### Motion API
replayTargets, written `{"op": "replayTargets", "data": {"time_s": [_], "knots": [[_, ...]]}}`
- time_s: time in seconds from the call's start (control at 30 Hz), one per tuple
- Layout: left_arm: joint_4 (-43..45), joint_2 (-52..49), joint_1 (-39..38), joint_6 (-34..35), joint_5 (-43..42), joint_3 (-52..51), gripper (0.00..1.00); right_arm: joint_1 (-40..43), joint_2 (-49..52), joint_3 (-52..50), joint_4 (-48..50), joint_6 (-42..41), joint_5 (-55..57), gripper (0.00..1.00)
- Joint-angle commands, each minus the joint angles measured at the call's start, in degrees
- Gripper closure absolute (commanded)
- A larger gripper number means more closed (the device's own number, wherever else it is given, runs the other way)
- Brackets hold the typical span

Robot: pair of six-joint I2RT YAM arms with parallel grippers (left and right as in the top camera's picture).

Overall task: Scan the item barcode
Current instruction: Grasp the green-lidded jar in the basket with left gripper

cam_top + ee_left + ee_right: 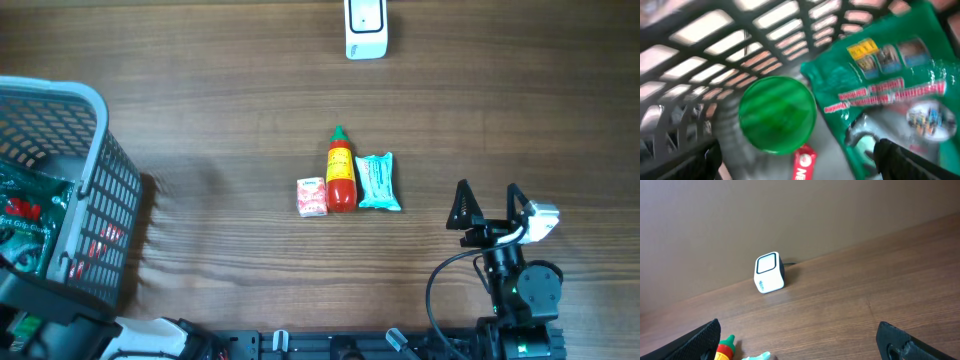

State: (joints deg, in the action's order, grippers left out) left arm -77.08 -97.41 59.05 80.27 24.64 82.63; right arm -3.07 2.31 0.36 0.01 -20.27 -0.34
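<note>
"While the right gripper [488,190] hung wide and empty near the front of the worktop [200,120], where were the goods to be scanned?"

"Three lay side by side mid-worktop: a small box [312,196], a red sauce bottle [341,172] touching it, and a teal packet [379,182] just beside that. The scanner [365,28] stood well apart at the far edge, its window turned toward the arms."

"And the left gripper [800,169]?"

"Wide too, holding nothing, down inside the basket [60,90] over a round green lid [777,114] and a green pouch [890,75]. That view was blurred, so I could only guess it was aiming for the lid."

"How should the pick have gone?"

"Whichever item was chosen, I judged it best to close on its narrow sides, leave the barcode face uncovered, lift clear of the neighbours, then turn that face squarely to the scanner. No barcode was readable in any view, so it needed finding first."
</note>
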Motion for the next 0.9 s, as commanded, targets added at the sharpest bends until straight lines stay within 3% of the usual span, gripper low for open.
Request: {"op": "replayTargets", "data": {"time_s": [0.0, 0.1, 0.17, 0.3, 0.5, 0.87], "knots": [[0.63, -0.02, 0.37, -16.61, 1.4, -0.94, 0.0, -0.09, -0.26, -0.07, 0.35, 0.63, 0.35, 0.0], [3.1, -0.11, 0.15, -27.96, -0.79, -1.01, 0.0, -0.09, -0.26, -0.07, 0.35, 0.63, 0.35, 0.0], [2.49, -0.11, 0.24, -32.0, -1.03, -1.01, 0.0, -0.09, -0.26, -0.07, 0.35, 0.63, 0.35, 0.0], [2.34, -0.11, 0.55, -34.12, -1.01, -2.21, 0.0, -0.09, -0.26, -0.07, 0.35, 0.63, 0.35, 0.0], [8.17, -0.11, 0.66, -34.84, -1.01, -13.6, 0.0, -0.09, -0.26, -0.07, 0.35, 0.63, 0.37, 0.0], [10.58, -0.11, 7.67, -34.86, -2.89, -14.08, 0.0, -0.09, -0.26, -0.07, 0.35, 0.61, 0.37, 0.0]]}}
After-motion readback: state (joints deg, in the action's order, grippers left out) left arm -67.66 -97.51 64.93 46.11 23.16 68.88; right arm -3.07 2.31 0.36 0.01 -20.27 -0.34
